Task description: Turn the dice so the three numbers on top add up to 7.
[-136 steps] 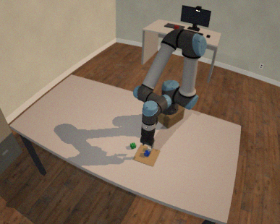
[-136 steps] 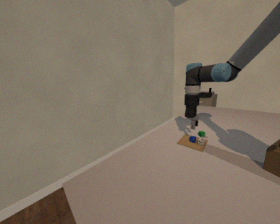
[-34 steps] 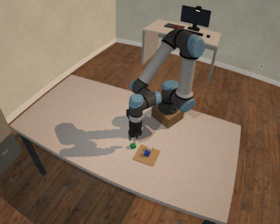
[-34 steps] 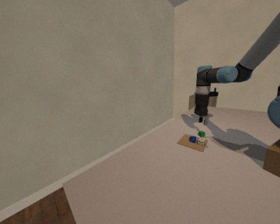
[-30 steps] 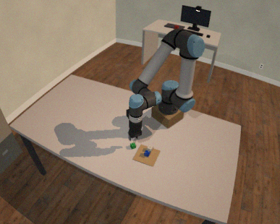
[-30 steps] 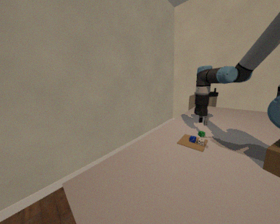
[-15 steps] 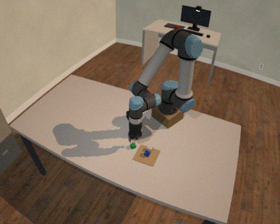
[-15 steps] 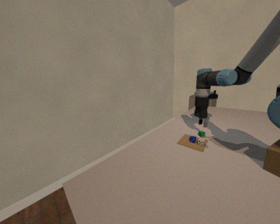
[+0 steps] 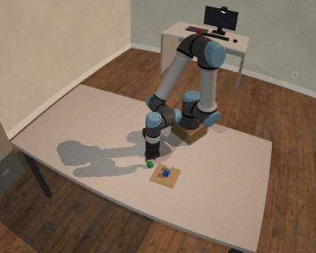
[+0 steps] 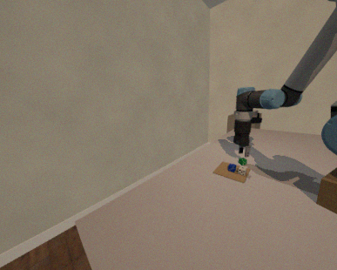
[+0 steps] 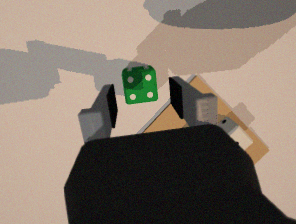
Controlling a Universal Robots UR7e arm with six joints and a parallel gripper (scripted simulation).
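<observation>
A green die (image 11: 139, 85) lies on the bare table just off the tan mat (image 9: 166, 178), with several white pips on top; it also shows in the top view (image 9: 150, 165) and the exterior view (image 10: 242, 161). A blue die (image 9: 165, 173) and a white die (image 9: 169, 166) lie on the mat, seen too in the exterior view as the blue die (image 10: 231, 167) and white die (image 10: 241, 169). My gripper (image 11: 142, 94) is open and empty, pointing down, its fingers spread on either side of the green die and a little above it.
The arm's base stands on a brown block (image 9: 189, 132) behind the mat. The table's front edge runs close below the mat. A desk with a monitor (image 9: 220, 18) stands at the far wall.
</observation>
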